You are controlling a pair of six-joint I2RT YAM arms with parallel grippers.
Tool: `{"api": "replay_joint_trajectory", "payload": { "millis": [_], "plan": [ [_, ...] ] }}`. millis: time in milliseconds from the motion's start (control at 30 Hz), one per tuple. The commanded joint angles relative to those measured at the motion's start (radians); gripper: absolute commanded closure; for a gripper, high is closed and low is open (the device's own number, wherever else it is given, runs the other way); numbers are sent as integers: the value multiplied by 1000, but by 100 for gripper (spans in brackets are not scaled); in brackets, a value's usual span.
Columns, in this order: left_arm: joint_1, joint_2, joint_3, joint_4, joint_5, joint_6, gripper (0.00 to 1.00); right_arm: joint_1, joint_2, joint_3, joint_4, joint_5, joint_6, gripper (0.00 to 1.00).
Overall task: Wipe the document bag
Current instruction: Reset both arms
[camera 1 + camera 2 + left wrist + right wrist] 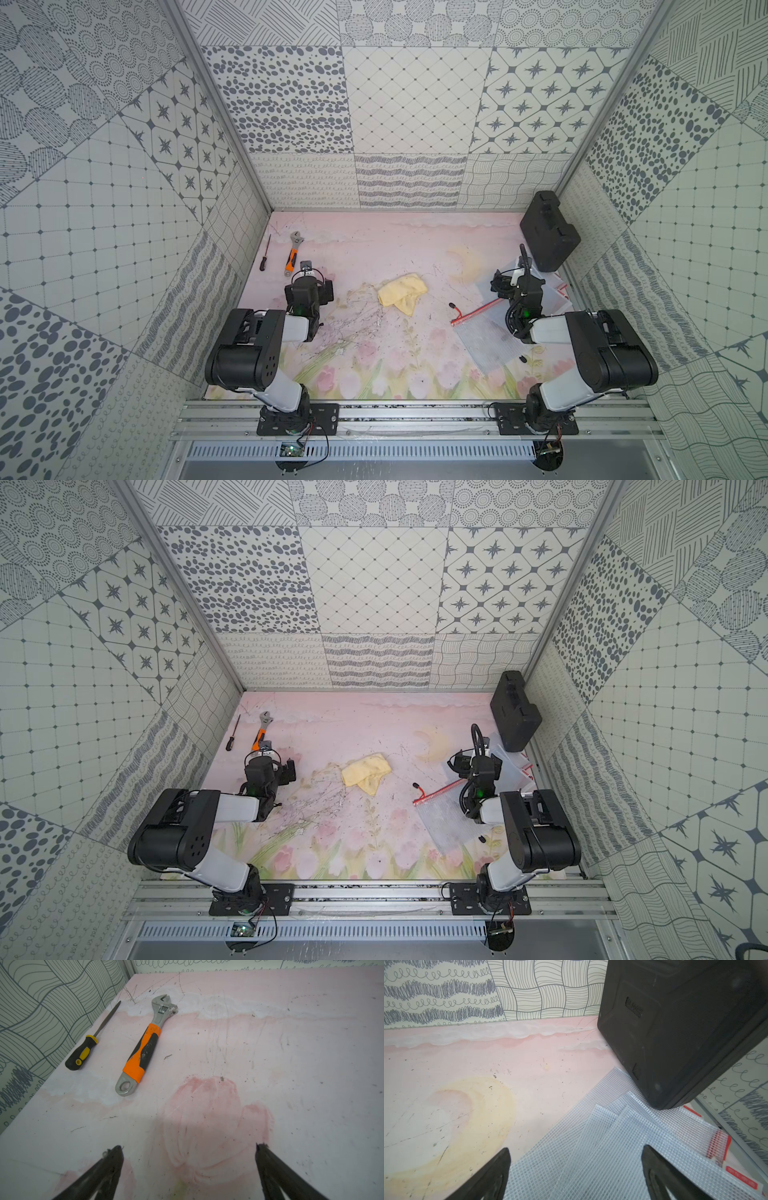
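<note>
pink mat [374, 249]: wrench [292, 253], cloth [401, 293], black case [548, 230]

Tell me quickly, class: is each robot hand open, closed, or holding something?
Left hand: open, holding nothing.
Right hand: open, holding nothing.

Clear red-zipped document bag [486, 347] lies flat; yellow cloth [401, 296] crumpled

L arm [245, 357], R arm [615, 357]: blk joints, wht links, green LED [299, 309], blk cables [524, 255].
</note>
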Motion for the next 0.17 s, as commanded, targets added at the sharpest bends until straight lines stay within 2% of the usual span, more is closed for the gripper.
{"api": "replay_joint_trajectory", "payload": {
  "millis": [0, 133],
  "plan": [
    [14, 3, 6, 87, 35, 14, 1, -3, 2, 10, 51, -20, 4, 2],
    [20, 3, 7, 84, 45, 12, 1, -3, 0, 9, 47, -21, 4, 2]
  ]
}}
